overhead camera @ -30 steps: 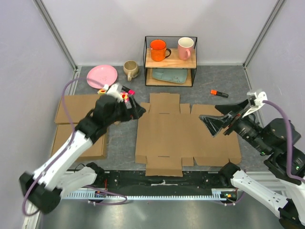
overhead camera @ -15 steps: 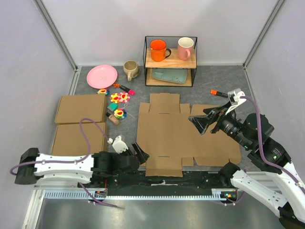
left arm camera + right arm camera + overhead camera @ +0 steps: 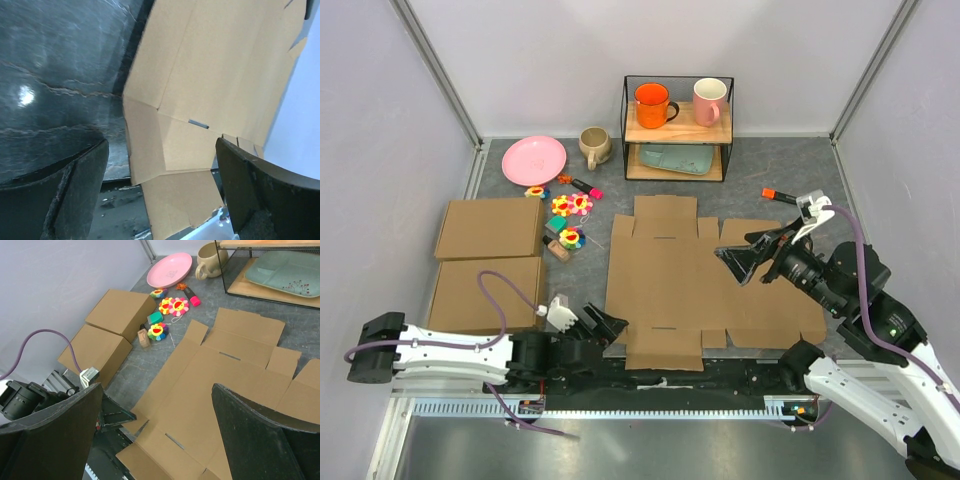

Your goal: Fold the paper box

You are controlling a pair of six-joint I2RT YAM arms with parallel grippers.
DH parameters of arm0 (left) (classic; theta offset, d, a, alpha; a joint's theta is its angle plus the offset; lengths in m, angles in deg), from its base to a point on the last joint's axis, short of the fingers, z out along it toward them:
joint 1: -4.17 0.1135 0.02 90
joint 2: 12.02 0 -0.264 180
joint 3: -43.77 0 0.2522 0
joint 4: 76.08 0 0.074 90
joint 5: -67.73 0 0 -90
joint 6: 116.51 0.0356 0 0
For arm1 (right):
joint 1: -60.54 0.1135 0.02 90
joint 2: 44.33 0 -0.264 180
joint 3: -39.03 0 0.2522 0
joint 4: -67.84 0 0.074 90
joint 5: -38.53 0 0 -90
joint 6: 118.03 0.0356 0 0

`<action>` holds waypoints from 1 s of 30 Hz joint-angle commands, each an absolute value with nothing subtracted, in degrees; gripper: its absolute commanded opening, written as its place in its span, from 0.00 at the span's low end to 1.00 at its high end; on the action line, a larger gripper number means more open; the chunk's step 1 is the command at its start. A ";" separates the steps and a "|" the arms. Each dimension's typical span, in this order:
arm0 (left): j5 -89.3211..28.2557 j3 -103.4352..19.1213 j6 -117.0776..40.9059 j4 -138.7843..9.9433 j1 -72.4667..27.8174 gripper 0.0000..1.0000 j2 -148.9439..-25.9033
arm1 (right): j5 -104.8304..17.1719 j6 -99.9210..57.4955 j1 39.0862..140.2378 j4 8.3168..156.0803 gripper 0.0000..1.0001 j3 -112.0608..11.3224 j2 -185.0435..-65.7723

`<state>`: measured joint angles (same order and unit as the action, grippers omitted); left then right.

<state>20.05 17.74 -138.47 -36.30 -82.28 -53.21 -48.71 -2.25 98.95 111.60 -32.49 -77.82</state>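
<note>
Cardboard sheet (image 3: 665,280), plain brown, die-cut, flat by near edge of table (image 3: 770,170). Left gripper (image 3: 608,322) gaping, empty, seemingly beside its near-left corner; right gripper (image 3: 728,265) gaping, empty, above.

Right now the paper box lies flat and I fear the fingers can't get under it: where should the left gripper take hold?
Probably the near flap of the paper box, at its left edge, coming in low from the left. That flap juts out beyond the sheet's main outline, so its side edge is free, and the open left gripper sits just beside that corner.
</note>
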 commanded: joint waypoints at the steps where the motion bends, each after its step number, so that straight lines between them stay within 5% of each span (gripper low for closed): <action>1: 20.71 19.90 -146.73 -42.89 -83.45 0.95 -57.88 | -48.66 -0.70 99.03 109.82 0.98 -30.99 -77.72; 4: 23.42 20.25 -149.28 -45.17 -83.36 0.94 -62.20 | -48.13 -0.17 99.03 109.38 0.98 -30.72 -77.64; 7: 27.90 23.59 -149.12 -49.65 -83.28 0.83 -62.65 | -48.30 -0.08 99.03 109.55 0.98 -30.72 -77.20; 11: 30.11 29.90 -150.52 -51.24 -83.28 0.51 -59.05 | -48.83 -0.25 99.12 110.52 0.98 -30.72 -76.58; 15: 30.64 30.99 -143.08 -51.25 -83.28 0.30 -52.73 | -49.10 -0.34 99.03 110.87 0.98 -30.54 -76.41; 19: 34.85 20.21 -111.77 -50.28 -83.01 0.02 -43.85 | -49.45 -0.60 99.03 111.22 0.98 -32.12 -76.76; 24: 35.39 5.26 -86.22 -50.28 -82.75 0.02 -41.20 | -50.50 -2.71 99.12 114.03 0.98 -39.76 -78.34; 30: 25.82 -27.24 -56.94 -43.10 -82.49 0.02 -51.44 | -52.79 -7.28 99.12 118.08 0.98 -51.36 -80.01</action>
